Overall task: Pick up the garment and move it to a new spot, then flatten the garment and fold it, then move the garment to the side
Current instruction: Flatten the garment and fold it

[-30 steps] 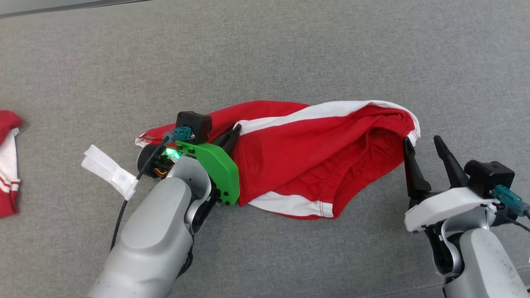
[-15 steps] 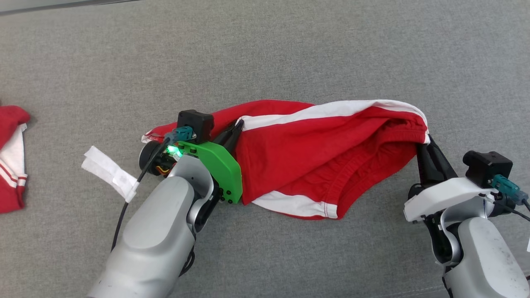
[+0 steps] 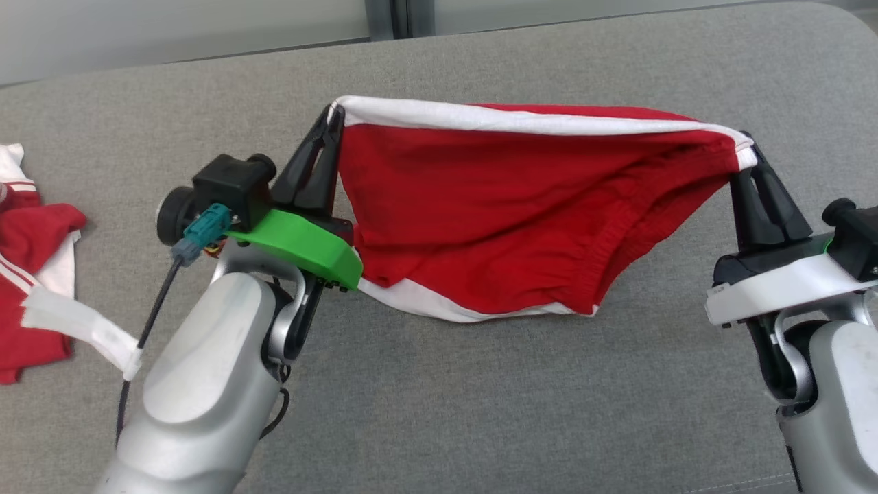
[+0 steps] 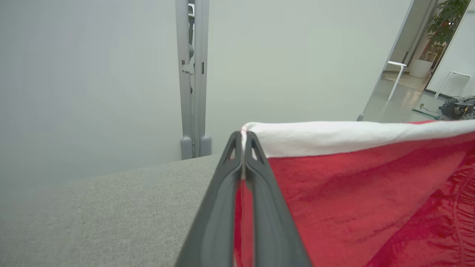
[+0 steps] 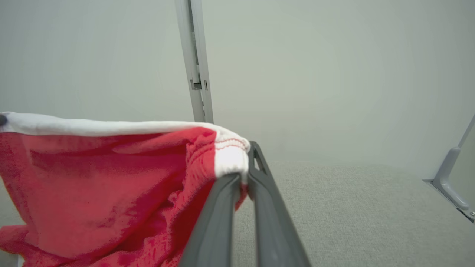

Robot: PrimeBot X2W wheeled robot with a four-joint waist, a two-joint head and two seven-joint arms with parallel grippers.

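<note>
Grey fabric covers the worktop (image 3: 480, 412) where a red garment (image 3: 514, 206) with white trim hangs stretched between the robot's two hands. The left hand (image 3: 332, 122), its dark fingers pressed together, pinches the white-edged corner at one end. The right hand (image 3: 748, 147), likewise clamped tight, grips the opposite white-hemmed corner. Between the hands the white band runs taut as the top edge, level with the fingertips, while the red cloth sags below them. Its lower white hem hangs just beside the green wrist plate (image 3: 302, 240) behind the left hand; whether that hem touches the fabric surface cannot be told. Well out on the left hand's outer side, a second red-and-white garment (image 3: 27, 274) lies crumpled on the worktop. Beyond the fingertips stand a pale wall (image 3: 171, 27) and a grey metal post (image 3: 387, 14).
</note>
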